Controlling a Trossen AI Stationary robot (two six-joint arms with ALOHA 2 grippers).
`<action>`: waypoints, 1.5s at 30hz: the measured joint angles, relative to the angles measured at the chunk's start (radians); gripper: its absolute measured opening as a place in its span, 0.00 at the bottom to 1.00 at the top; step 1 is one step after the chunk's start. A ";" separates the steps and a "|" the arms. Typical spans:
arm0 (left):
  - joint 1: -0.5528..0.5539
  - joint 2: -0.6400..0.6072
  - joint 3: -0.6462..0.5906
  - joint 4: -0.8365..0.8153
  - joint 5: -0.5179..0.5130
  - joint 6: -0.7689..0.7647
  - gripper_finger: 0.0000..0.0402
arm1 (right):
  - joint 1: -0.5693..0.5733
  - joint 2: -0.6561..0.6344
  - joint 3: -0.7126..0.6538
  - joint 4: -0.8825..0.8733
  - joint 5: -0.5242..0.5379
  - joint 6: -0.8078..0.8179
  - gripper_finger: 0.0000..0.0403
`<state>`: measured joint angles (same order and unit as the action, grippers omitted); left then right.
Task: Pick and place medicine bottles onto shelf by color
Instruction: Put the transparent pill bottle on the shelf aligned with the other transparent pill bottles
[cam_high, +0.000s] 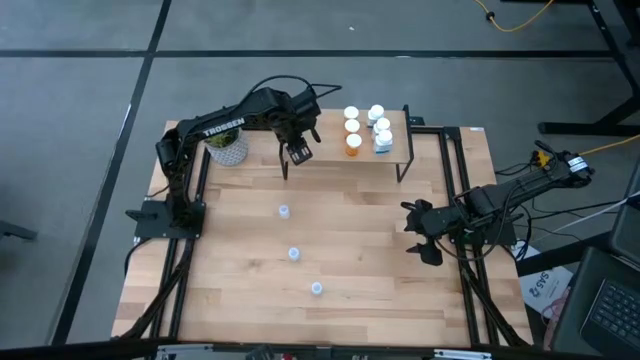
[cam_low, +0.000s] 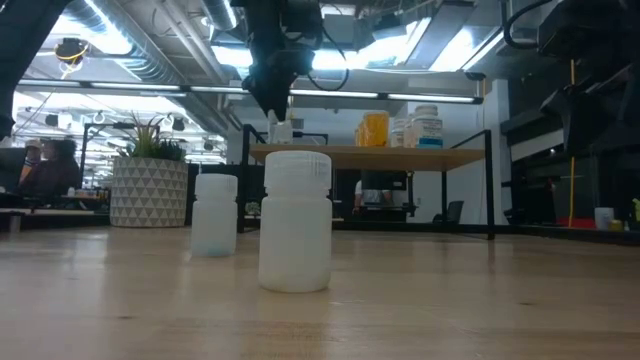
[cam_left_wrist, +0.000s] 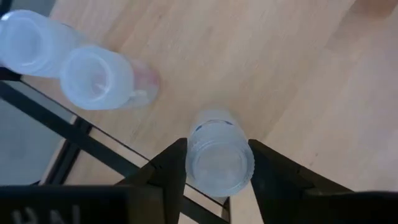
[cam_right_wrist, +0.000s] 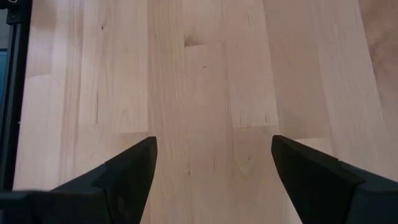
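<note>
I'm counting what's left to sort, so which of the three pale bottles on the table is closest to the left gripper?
The pale bottle farthest back toward the shelf; the other two stand nearer the front edge. The left gripper is already holding another bottle.

You're in a lab or open workshop – bare ducts and strip lights (cam_low: 300, 92) run overhead in the low view, with desks and a seated person (cam_low: 45, 165) at nine o'clock. From above, grey floor (cam_high: 80, 100), yellow cable (cam_high: 515, 15) at one o'clock, a laptop (cam_high: 610, 305) at four.
</note>
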<state>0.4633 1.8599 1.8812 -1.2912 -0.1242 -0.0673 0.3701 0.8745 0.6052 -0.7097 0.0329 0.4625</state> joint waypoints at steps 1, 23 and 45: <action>0.000 0.000 0.000 0.000 -0.009 0.000 0.39 | 0.000 0.000 0.000 0.000 0.000 0.000 0.79; 0.000 -0.003 0.020 0.045 -0.040 -0.008 0.43 | 0.000 0.000 0.000 -0.013 0.000 -0.003 0.79; -0.098 0.006 0.045 -0.259 -0.096 -0.138 0.42 | 0.000 0.000 0.000 -0.014 0.000 0.003 0.79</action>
<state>0.3654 1.8661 1.9267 -1.5499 -0.2199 -0.2053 0.3701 0.8749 0.6052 -0.7235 0.0330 0.4656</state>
